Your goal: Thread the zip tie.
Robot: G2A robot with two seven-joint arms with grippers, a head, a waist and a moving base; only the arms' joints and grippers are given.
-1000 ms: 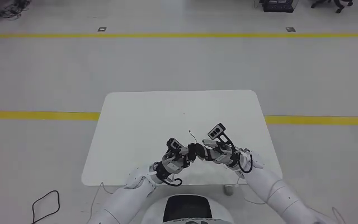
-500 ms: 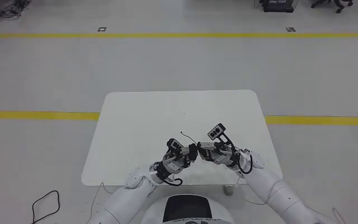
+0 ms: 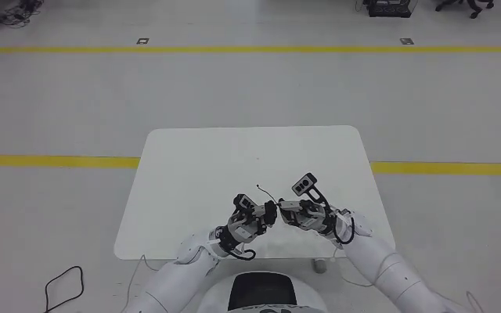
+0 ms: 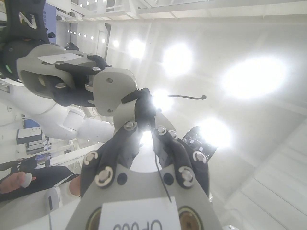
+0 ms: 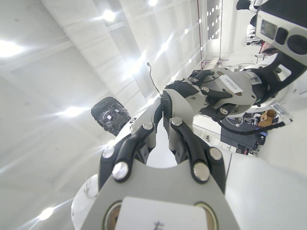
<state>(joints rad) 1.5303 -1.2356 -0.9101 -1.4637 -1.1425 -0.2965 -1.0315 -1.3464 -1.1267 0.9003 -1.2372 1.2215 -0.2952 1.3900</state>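
The left gripper and the right gripper meet tip to tip above the white, round-cornered table. They are over the strip of surface by its near edge, about midway along that edge. Between them is the thin black plastic zip tie, held clear of the surface.

In the left wrist view the left gripper's dark fingers are drawn together and clamped on the zip tie. The strap runs straight back from the fingertips across the grey gripper body, and its end lies on a white paper label that carries dark print. Just ahead of those fingertips the right gripper's grey fingers are also pressed together, pinching the same strap right beside the left gripper's hold. Past that pinch the free length of the zip tie sticks out in a slight curve and ends in a small thicker tip. In the top view this tip points toward the table's far edge.

In the right wrist view the right gripper's ribbed pads lie flat against each other, with the strap rising from beside their tips. The other white label, also printed, sits on that gripper's body.
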